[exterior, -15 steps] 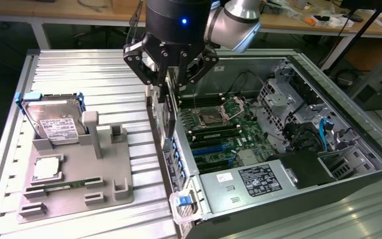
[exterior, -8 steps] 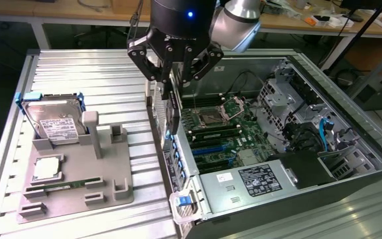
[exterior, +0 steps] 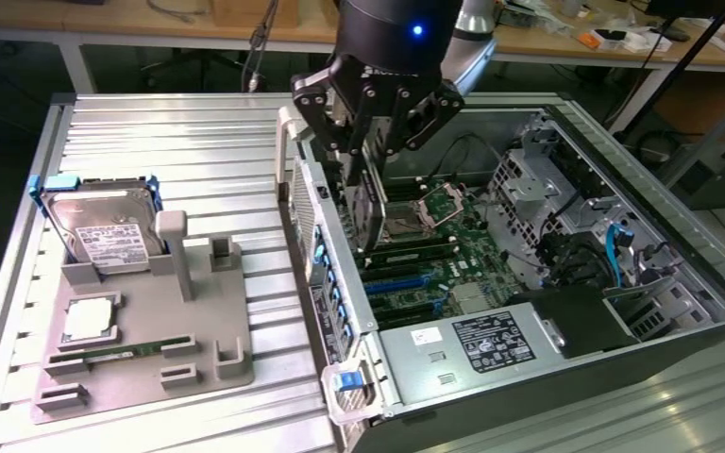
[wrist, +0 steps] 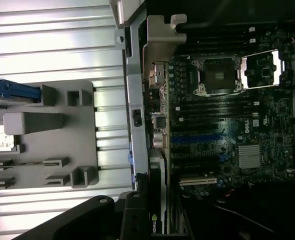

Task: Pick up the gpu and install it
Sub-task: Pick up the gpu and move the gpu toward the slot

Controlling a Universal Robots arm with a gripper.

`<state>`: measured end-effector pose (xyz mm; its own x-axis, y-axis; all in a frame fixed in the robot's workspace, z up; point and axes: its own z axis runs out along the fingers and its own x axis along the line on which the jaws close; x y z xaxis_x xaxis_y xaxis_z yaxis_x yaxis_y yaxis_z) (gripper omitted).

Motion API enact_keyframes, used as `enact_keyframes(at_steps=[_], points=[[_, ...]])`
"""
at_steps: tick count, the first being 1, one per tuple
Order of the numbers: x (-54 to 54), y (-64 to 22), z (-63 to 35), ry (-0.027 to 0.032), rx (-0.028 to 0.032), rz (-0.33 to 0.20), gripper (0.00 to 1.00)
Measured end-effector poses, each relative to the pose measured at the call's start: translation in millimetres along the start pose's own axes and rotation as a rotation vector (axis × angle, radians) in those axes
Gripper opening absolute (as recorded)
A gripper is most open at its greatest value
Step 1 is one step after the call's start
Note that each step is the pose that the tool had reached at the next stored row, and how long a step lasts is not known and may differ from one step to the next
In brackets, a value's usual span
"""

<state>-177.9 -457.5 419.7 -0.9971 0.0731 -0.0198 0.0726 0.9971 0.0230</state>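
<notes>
Exterior view: clamping the gripper [exterior: 369, 142] on the top edge of the graphics card [exterior: 365, 209]. Holding it upright inside the open computer case [exterior: 302, 203], at about ten o'clock from the middle of the motherboard [exterior: 445, 260], close beside the rear wall. Working on the install step, judging by the grasp.

Wrist view: looking along the graphics card [wrist: 157, 220] toward the expansion slots [wrist: 196, 137]. Probably needing the card's lower edge squared over one slot before any pressing down.
</notes>
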Motion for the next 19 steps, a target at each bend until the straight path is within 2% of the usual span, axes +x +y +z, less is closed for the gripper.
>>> enact_keyframes(at_steps=[6, 15, 19], points=[[-19.0, 1.4, 0.4, 0.0002, -0.0001, -0.008, 0.27], [-21.8, 1.7, 0.5, 0.0003, -0.0002, -0.011, 0.27], [-31.7, 2.4, 0.6, 0.0004, -0.0002, -0.016, 0.27]])
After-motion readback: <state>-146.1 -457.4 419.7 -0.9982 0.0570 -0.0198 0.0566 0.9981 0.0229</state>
